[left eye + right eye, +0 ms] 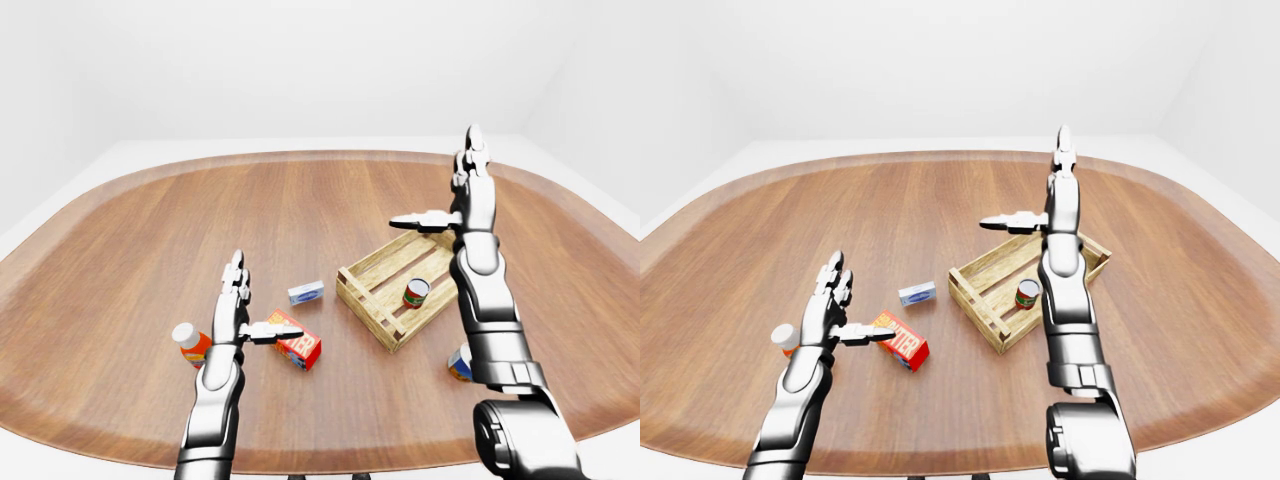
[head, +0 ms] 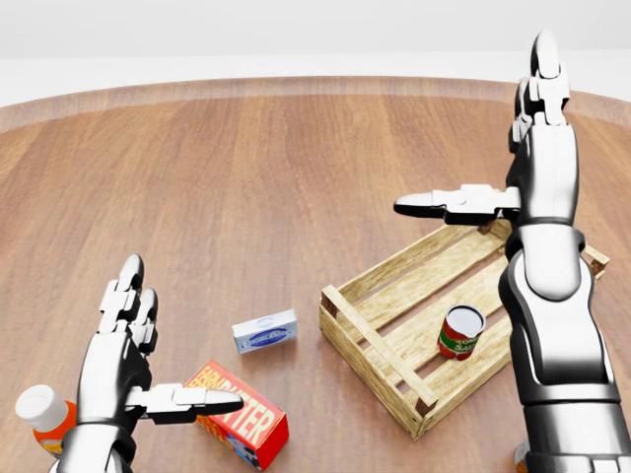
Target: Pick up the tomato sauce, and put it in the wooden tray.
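1. Leftmost in the head view, an orange bottle with a white cap [image 2: 41, 414] was seen on the desk [image 2: 246, 177], just beside the left hand [image 2: 133, 370], which was held with fingers spread and nothing in it.
2. Next, a red box [image 2: 242, 426] lay under that hand's thumb, and a small blue-and-white box [image 2: 264, 332] lay near it.
3. Further right, the tomato sauce [image 2: 459, 331] was found standing upright inside the wooden tray [image 2: 375, 340], on its slats.
4. The can was judged rigid, fairly heavy for its size, and smooth-sided, so a slip would be likely; it would best be taken around the middle of its wall.
5. Rightmost, the right hand [image 2: 513, 168] was raised well above the tray, fingers extended and empty.
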### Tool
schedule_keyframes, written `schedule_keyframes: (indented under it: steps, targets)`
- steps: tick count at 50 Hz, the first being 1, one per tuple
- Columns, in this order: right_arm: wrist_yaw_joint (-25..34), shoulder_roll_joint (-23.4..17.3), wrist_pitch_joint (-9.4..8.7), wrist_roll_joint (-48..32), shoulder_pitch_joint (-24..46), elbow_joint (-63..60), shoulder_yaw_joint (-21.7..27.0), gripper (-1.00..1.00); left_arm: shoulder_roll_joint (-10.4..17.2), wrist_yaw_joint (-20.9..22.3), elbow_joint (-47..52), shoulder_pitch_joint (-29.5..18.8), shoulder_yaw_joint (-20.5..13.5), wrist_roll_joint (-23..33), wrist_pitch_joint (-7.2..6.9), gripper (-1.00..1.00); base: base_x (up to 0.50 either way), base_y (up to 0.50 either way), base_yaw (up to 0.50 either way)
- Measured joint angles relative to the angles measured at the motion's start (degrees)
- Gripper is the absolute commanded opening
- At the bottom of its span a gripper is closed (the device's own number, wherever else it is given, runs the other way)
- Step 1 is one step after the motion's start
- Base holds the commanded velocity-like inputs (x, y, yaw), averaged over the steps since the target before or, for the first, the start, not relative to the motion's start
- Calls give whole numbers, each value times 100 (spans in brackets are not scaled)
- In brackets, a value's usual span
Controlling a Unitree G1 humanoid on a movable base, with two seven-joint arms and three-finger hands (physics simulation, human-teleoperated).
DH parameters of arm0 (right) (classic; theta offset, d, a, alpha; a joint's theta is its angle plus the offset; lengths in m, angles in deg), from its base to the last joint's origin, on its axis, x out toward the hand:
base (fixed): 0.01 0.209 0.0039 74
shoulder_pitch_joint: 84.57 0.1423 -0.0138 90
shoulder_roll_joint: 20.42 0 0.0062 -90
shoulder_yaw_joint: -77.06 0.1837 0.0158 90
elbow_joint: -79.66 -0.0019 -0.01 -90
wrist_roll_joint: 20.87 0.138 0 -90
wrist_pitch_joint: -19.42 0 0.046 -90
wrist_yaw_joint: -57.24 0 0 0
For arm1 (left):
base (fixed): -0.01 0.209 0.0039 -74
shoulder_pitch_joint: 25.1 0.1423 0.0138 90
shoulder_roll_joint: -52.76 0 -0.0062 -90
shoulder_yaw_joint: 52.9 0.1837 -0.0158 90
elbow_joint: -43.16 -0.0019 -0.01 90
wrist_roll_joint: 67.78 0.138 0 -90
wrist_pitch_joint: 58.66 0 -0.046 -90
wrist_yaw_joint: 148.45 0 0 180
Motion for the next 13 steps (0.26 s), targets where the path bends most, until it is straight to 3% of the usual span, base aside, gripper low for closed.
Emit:
schedule_keyframes:
  steps: [11, 13]
  targets:
    - [83, 99, -834, 96, -573, -2321, 76, 100, -1, -3, -6, 4, 4, 3, 13, 100, 0, 0, 0]
    - [94, 115, -834, 114, -654, -2691, 89, 100, -2, -4, -2, 6, 5, 5, 12, 100, 0, 0, 0]
